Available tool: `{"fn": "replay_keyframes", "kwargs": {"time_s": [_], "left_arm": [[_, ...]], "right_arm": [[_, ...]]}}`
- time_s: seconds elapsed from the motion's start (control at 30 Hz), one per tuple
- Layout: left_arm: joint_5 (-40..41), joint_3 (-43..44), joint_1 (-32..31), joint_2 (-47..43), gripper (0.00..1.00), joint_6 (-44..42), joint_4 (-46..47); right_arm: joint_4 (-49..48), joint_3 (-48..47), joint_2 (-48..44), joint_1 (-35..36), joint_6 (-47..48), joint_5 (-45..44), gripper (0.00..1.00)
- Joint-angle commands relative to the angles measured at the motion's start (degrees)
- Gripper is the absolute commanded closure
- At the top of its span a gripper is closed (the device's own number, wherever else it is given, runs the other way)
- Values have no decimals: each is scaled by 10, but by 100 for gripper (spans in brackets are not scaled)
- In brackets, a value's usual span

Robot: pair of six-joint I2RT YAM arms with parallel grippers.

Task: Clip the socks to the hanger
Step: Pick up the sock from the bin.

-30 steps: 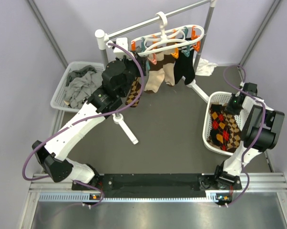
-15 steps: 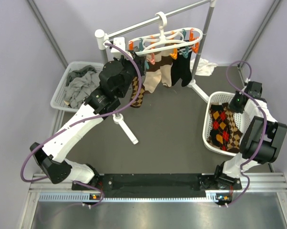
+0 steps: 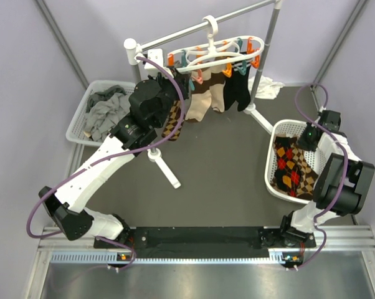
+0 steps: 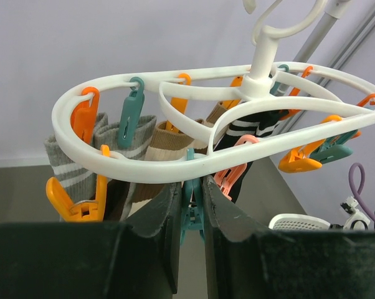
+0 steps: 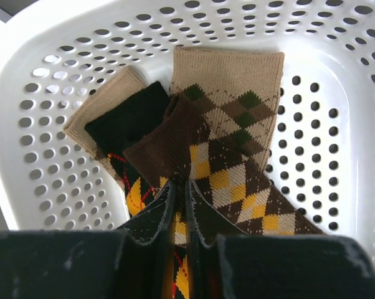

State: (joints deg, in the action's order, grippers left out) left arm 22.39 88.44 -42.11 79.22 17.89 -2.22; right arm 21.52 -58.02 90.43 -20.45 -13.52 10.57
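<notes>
**Left claw [image 4: 190,187] up at the hanger [image 4: 144,171], clip dead ahead; right claw [image 5: 180,187] down in the basket [image 5: 324,124].**

On the left, the left claw was raised to the hanger's near rim. Its fingers were pressed together, as far as I could judge on a teal clip; an argyle sock [image 3: 173,121] dangled straight down beneath it, long axis upright. The clip [image 4: 192,218] hung from the rim right at the fingertips, in line with the slit between them. This arm was much the nearer. Well apart on the right, the right claw sat low in the basket with its fingers drawn almost together over the socks [image 5: 169,143]. They lay lengthwise, cuffs pointing away from it. Whether it had caught any fabric, I couldn't tell.
</notes>
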Motion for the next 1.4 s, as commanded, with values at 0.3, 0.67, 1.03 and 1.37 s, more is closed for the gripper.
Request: {"fn": "replay_keyframes", "kwargs": {"time_s": [0.3,0.67,1.03,1.37], "left_arm": [[0,-2,-1,-21,83,5,1],[-1,-5,0,-22,83,7,3],[1,-5,-1,-23,83,7,2],[-2,-6,0,-26,83,10,2]], "right_arm": [[-30,-9,30,-4,-3,-53,71],[-28,0,-6,-12,-19,-120,69],[-34,8,-14,-17,-28,-107,79],[-41,19,-82,-18,-30,-47,100]]}}
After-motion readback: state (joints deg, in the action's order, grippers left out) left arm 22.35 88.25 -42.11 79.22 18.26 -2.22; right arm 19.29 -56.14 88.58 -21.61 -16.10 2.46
